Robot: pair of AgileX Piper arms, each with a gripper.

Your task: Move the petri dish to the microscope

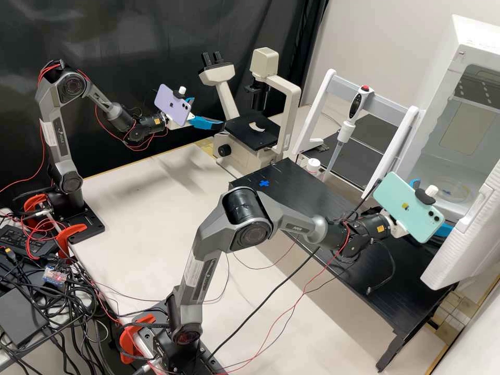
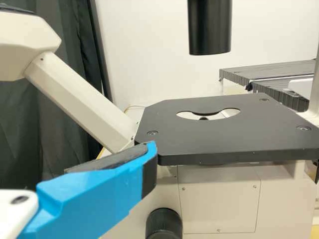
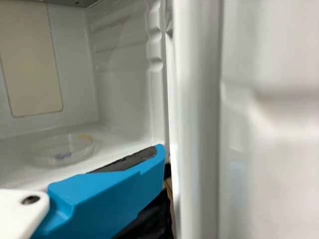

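The job looks barely begun: the dish lies on the floor of the white cabinet, whose door stands open. In the high view, the right gripper is spread and holds nothing, the dish near it at about two o'clock. The left gripper, also released, has the microscope's stage at four o'clock. Grasping, lifting out, carrying towards ten o'clock and setting down on the stage all remain

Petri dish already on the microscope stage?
No, the petri dish sits on the floor of the open white cabinet, away from the microscope stage.
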